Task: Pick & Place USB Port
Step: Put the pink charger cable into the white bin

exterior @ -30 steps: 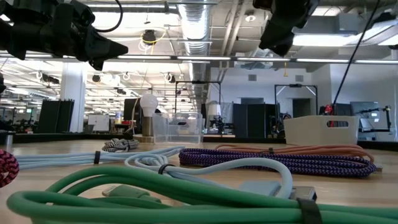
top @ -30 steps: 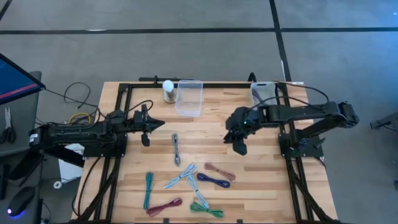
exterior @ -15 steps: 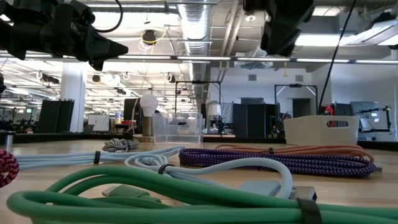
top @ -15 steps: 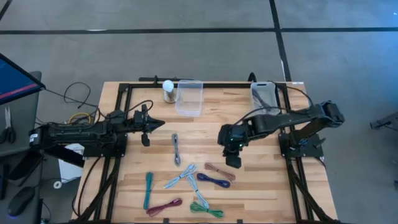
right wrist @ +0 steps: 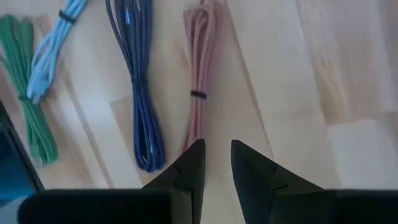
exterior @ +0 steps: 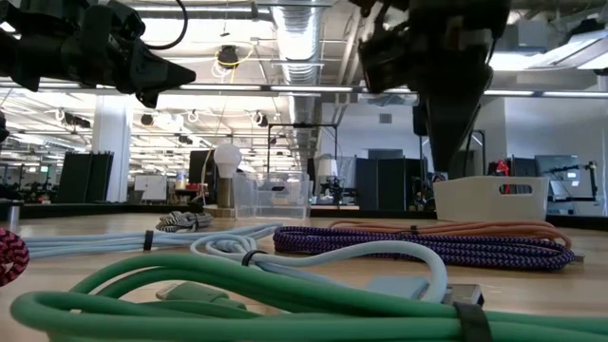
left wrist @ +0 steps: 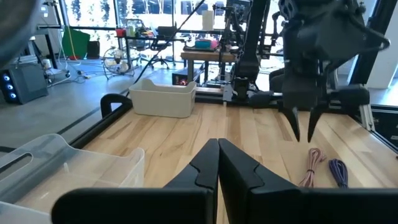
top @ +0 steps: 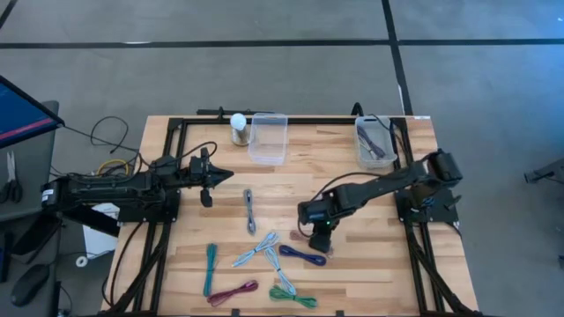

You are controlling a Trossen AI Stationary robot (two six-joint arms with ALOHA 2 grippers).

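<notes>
A grey carpeted floor [top: 264,70] crossed by dark seam lines surrounds the pale wooden plank table [top: 291,185]. At one edge of the high view sits a slanted blue-lit screen [top: 22,110], with loose dark and yellow cables [top: 110,163] nearby. The low view opens onto a large workshop hall — exposed silver ceiling ducts [exterior: 294,38], long white strip lights [exterior: 494,62], white columns [exterior: 109,142] and black metal frame stands [exterior: 294,157]. The left wrist view shows bright tall windows [left wrist: 124,18] and cluttered workbenches [left wrist: 205,53] on a grey floor.
</notes>
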